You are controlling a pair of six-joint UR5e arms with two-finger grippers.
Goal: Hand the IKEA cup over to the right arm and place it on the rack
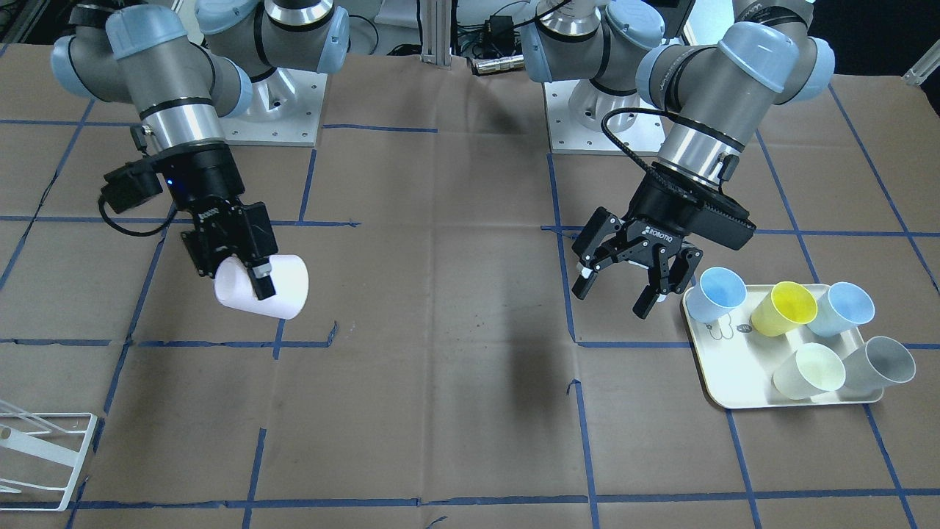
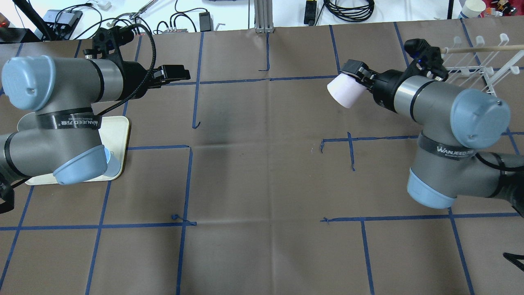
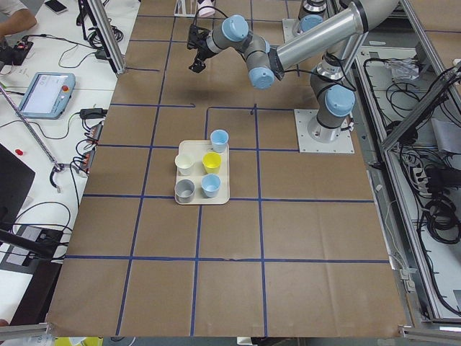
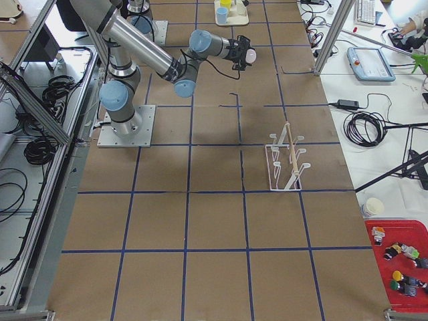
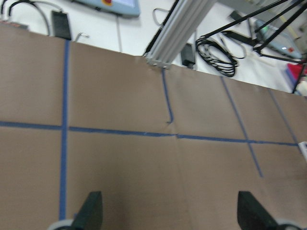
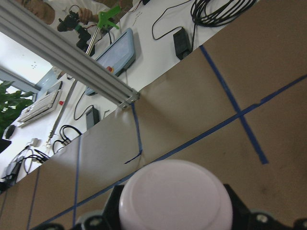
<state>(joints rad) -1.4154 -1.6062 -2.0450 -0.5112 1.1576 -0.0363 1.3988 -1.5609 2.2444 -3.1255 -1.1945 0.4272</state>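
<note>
Pale pink cup clamped in R pincer, up off the worktop, well apart from the rack.

Worktop: brown paper w/ blue tape grid. R arm reaches fwd over its own half; L arm bends down over the other half. Cream tray lies on the L side w/ five cups on it: 2 blue, 1 yellow, 1 pale green, 1 grey. White wire rack stands near the worktop edge on the R side. Pink cup lies on its side in the air, R pincer's fingers closed on it, one black finger across its wall, base facing the wrist cam. L pincer hangs near the tray, fingers spread wide, nothing between them.
</note>
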